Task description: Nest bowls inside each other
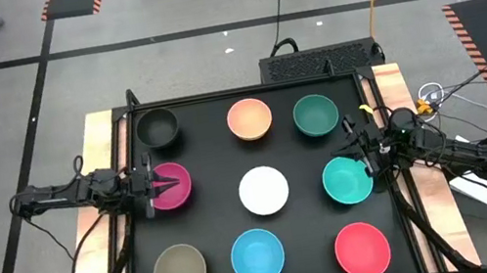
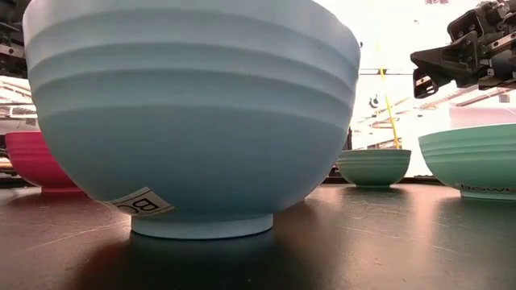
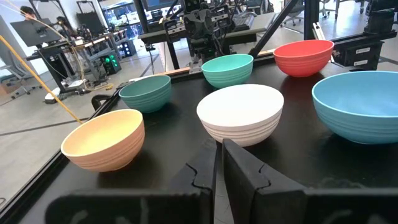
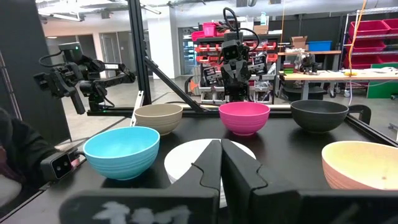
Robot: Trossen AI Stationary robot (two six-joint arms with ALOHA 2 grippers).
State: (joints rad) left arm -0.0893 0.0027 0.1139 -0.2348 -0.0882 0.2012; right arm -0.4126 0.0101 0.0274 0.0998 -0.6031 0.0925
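Several small round bowls stand upright and apart in rows on the black table (image 1: 218, 220): black (image 1: 159, 127), peach-orange (image 1: 250, 120), dark green (image 1: 315, 114), magenta (image 1: 173, 190), white (image 1: 264, 191), teal (image 1: 345, 183), olive-brown (image 1: 180, 270), light blue (image 1: 257, 255) and red (image 1: 361, 249). My left gripper (image 1: 156, 183) is shut and hovers level over the magenta bowl's left side, pointing toward the white bowl (image 3: 241, 112). My right gripper (image 1: 363, 158) is shut and hovers over the teal bowl's right rim, facing the white bowl (image 4: 186, 155).
Wooden side rails (image 1: 101, 160) and a black frame (image 1: 246, 90) border the table. Cables and a dark box (image 1: 320, 59) lie beyond the far edge. In the low view the light blue bowl (image 2: 193, 113) fills the foreground. Bare table shows between the bowls.
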